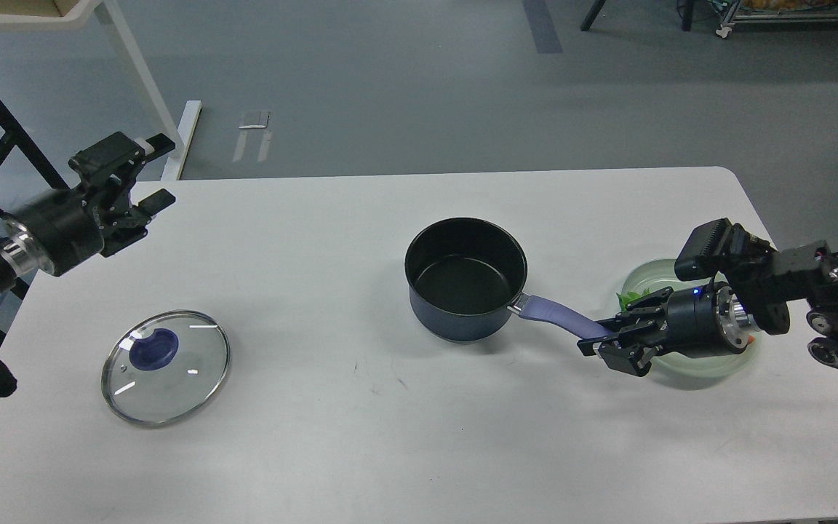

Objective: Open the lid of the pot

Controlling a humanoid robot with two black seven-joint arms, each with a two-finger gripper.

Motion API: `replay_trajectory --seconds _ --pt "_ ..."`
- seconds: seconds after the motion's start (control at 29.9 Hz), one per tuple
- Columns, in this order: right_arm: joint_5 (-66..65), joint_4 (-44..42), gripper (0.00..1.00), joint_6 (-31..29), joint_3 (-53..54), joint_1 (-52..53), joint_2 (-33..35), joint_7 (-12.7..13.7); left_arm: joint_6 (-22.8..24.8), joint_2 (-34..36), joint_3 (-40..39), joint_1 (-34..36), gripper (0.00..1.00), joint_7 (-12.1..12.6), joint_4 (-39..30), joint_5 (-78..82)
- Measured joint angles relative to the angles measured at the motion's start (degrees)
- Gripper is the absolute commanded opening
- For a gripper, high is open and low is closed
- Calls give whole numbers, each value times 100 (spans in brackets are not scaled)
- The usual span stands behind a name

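Already the lid [166, 367] is off the pot [465, 279] and lies flat on the white table [361, 437], well to the left, knob [155, 349] up, its metal rim resting on the tabletop. The pot stands upright near the middle of the table, open, its black inside bare. Its long purple-blue handle [561, 316] runs out to the right and slightly toward the near edge.

The right gripper [612, 342] reaches in from the right and sits at the far end of that handle. Its two fingers lie on either side of the handle's tip and look closed around it, gripping the end. Just behind the gripper and partly under the arm is a pale green plate [641, 276] with a bit of green leaf [631, 298] showing at its left side.

The left gripper [144, 173] is raised at the far-left corner of the table, well apart from both lid and pot. Its fingers are spread, with a clear gap between them, and nothing is held there.

Beyond the table lies grey floor, with a white table leg [144, 87] at the upper left.
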State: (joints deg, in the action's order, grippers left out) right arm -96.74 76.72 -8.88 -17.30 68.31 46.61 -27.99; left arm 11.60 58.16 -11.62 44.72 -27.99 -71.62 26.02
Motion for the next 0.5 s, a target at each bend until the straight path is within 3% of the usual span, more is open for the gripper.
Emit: replay_trajectory --seconds 0.17,0.33,0.5 --pt "38 26 94 15 39 45 91 0 -82 -236 -247 0 99 -2 65 -760" --pt "280 57 96 164 115 235 450 -2 -103 -428 -277 0 99 -2 186 -1040" --pt "1358 74 98 208 496 337 859 -1 -229 -635 -293 -15 99 -2 281 -1058"
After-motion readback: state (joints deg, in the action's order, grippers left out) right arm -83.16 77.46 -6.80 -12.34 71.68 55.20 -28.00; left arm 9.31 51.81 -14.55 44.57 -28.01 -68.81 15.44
